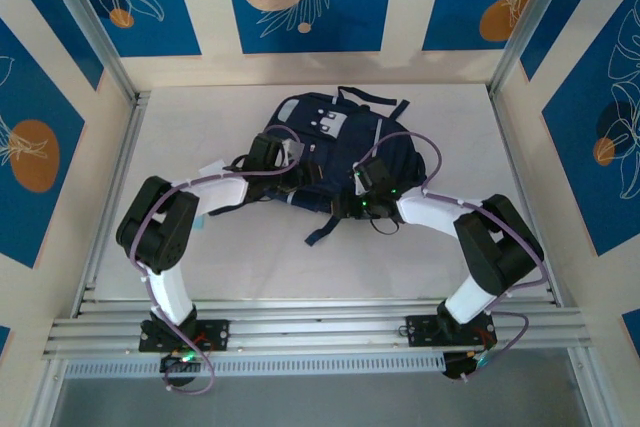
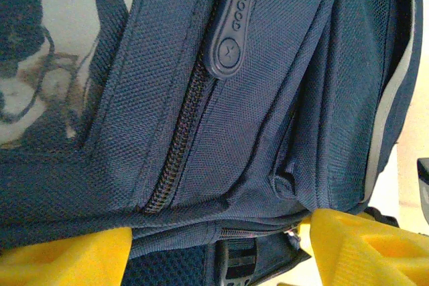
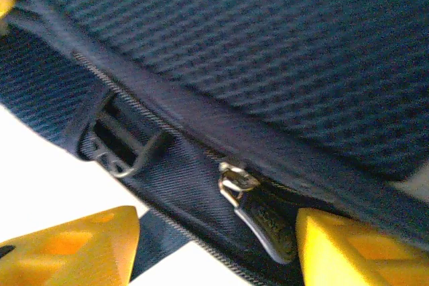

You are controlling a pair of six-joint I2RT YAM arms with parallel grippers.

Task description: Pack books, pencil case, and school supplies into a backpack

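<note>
The navy backpack (image 1: 335, 137) lies flat mid-table with its white patches facing up. My left gripper (image 1: 283, 159) is at its left side; in the left wrist view it (image 2: 221, 232) stands open, yellow fingers (image 2: 362, 249) straddling a seamed edge beside a closed zipper (image 2: 175, 149) and its rubber pull (image 2: 231, 28). My right gripper (image 1: 362, 182) is at the bag's near edge, open (image 3: 218, 222), with a metal slider and dark zipper pull (image 3: 261, 222) between the jaws, close to the right finger (image 3: 355, 252). A whitish piece of the school supplies (image 1: 213, 169) peeks out by the left arm. The books and pencil case are hidden.
A loose dark strap (image 1: 325, 227) trails from the backpack toward the near edge. A plastic buckle (image 3: 117, 145) sits left of the slider. Aluminium posts and patterned walls (image 1: 60, 97) bound the white table (image 1: 450, 127) on three sides.
</note>
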